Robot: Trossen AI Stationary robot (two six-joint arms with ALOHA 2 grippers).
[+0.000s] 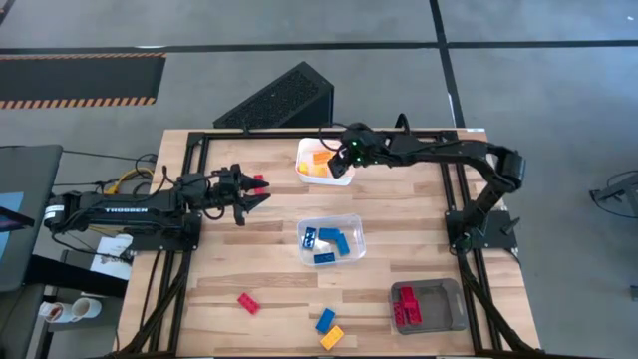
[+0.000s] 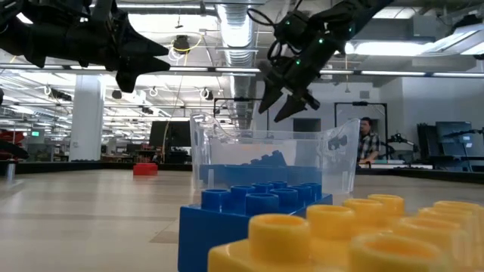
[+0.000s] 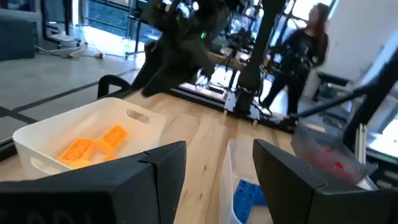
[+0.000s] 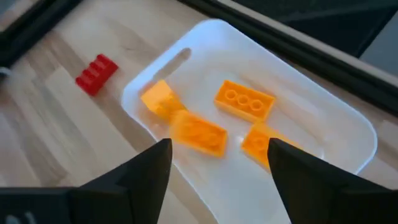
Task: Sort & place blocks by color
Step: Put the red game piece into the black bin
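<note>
A: What is hard to see here?

B: In the high view the right gripper (image 1: 346, 153) covers part of the white tray (image 1: 307, 150) at the far side of the table (image 1: 269, 274). Its wrist view shows four orange blocks (image 4: 244, 101) inside; one is half hidden behind a finger. The gripper hangs over them with fingers spread, holding nothing.

A: And the left gripper (image 1: 251, 194)?

B: It is at the far left, above the table, half open and empty. A red block (image 1: 259, 180) lies just beside it, partly covered.

A: Where are the other blocks?

B: Blue blocks (image 1: 334, 237) are in the clear tray (image 1: 356, 232) in the middle, red ones (image 1: 407, 304) in the grey tray (image 1: 449, 299) near right. Loose at the near edge: a red block (image 1: 247, 303), long axis slanting left-far to right-near, then a blue block (image 1: 325, 320) and an orange block (image 1: 332, 337), touching, both slanting the other way.
</note>
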